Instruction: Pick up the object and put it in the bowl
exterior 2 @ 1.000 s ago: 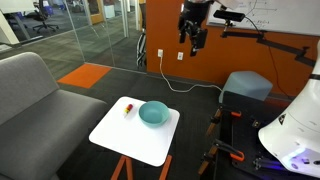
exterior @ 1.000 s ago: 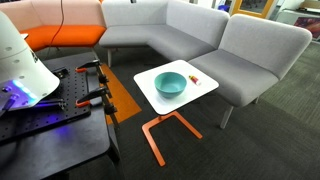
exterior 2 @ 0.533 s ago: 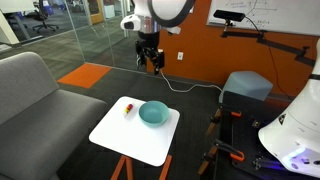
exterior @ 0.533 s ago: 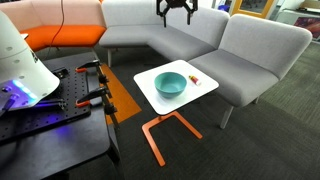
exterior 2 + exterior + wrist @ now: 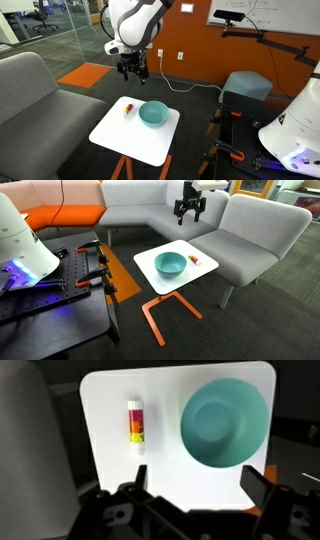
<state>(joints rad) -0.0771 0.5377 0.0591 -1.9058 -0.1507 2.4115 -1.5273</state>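
The object (image 5: 136, 426) is a small stick with a white end and a red-and-yellow body. It lies on the white square tabletop (image 5: 120, 470), beside the teal bowl (image 5: 224, 422). In both exterior views it is a tiny red speck (image 5: 195, 259) (image 5: 127, 110) next to the bowl (image 5: 170, 263) (image 5: 153, 113). My gripper (image 5: 195, 485) is open and empty, high above the table (image 5: 191, 213) (image 5: 132, 72). In the wrist view both fingers frame the table's near edge.
A grey sectional sofa (image 5: 250, 230) wraps round the table's far side, and its seat (image 5: 30, 100) lies close to the table. An orange table frame (image 5: 160, 310) stands on dark carpet. A black bench with clamps (image 5: 70, 275) is beside it.
The arm has swung across and down towards the table. It was off to the side a second ago and now hangs above the table's edge near the object.
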